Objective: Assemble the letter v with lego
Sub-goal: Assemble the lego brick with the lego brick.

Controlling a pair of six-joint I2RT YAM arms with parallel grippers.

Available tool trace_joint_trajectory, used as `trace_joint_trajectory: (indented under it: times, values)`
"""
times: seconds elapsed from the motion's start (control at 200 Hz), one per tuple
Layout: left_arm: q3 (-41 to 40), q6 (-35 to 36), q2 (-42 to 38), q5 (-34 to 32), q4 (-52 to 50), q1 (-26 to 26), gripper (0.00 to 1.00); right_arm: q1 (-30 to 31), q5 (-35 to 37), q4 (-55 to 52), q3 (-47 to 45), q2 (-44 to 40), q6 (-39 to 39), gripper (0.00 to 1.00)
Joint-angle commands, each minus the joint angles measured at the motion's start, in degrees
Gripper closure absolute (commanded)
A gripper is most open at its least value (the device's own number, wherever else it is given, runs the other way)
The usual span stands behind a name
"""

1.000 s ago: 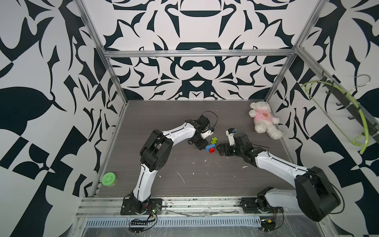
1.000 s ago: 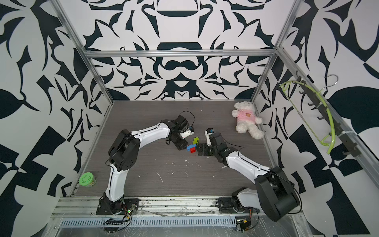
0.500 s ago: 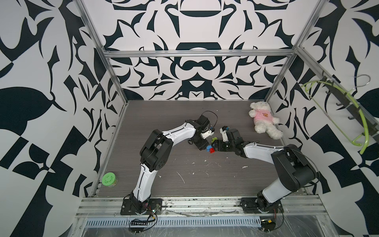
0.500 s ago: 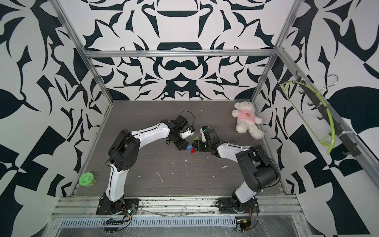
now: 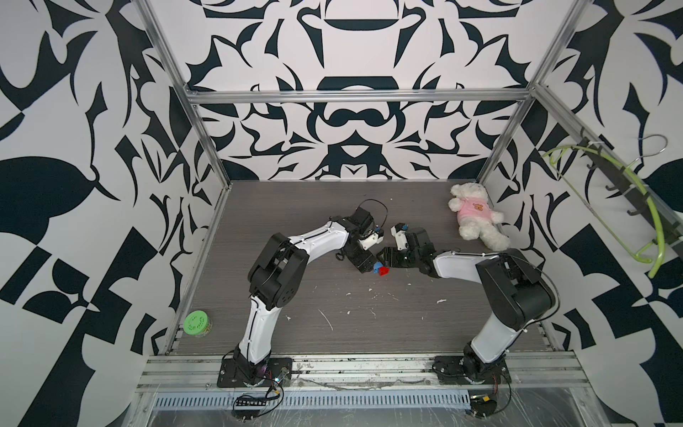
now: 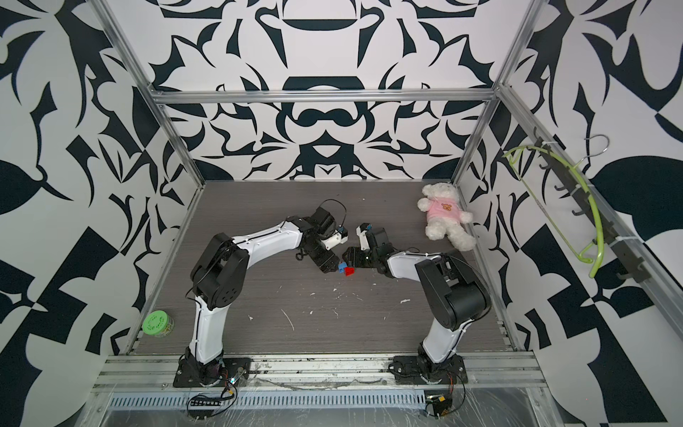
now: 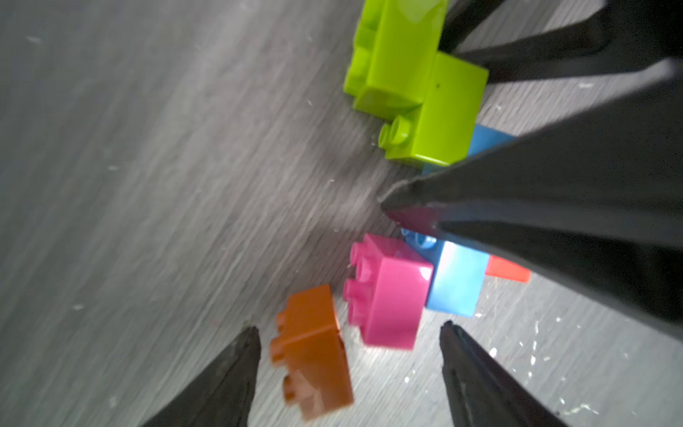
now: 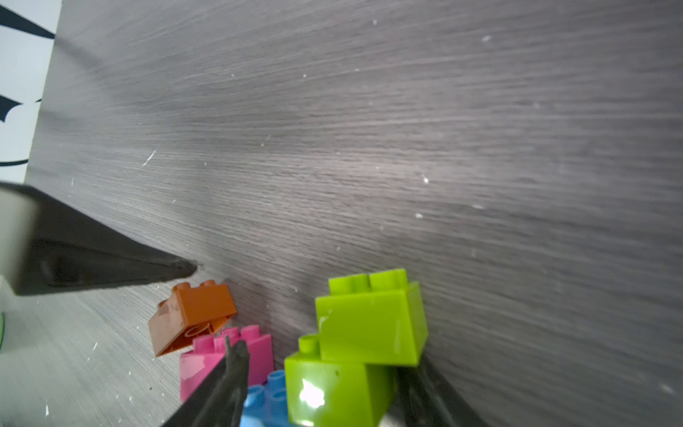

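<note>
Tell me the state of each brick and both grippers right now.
orange brick: loose, tipped over
pink brick: attached to blue brick
lime green bricks: stacked offset
red brick: mostly hidden beside blue brick
left gripper: open, empty
right gripper: open, straddling lime green bricks

Legible markings: none. The white plush teddy bear (image 5: 476, 222) wears a pink shirt (image 5: 469, 211) bearing a small bear-face print only, with no lettering resolved.

My cell, black and white all round.
Patterned walls (image 5: 74, 185) in an aluminium frame (image 5: 354, 97) enclose my dark wood-grain worktop (image 5: 295, 207), flecked with white scraps.
</note>
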Motion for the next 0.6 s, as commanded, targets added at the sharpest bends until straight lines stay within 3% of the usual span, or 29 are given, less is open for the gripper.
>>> trace_joint_trajectory:
  times: [0.0,0.32,0.595]
  values:
    - [-1.3,-1.8,-4.7,3.1,1.9,1.1,0.18,-0.3,-2.1,0.6,2.3,-0.1,-0.4,0.35]
    - [-5.0,-3.6,-6.9,5.0,3.6,2.2,0.19,-0.2,-2.6,1.6,2.5,1.1,-0.4,0.36]
    - [-0.7,-1.4,-2.2,4.8,-0.2,2.2,0.25,-0.3,-2.6,1.9,4.5,3.1,-0.6,0.37]
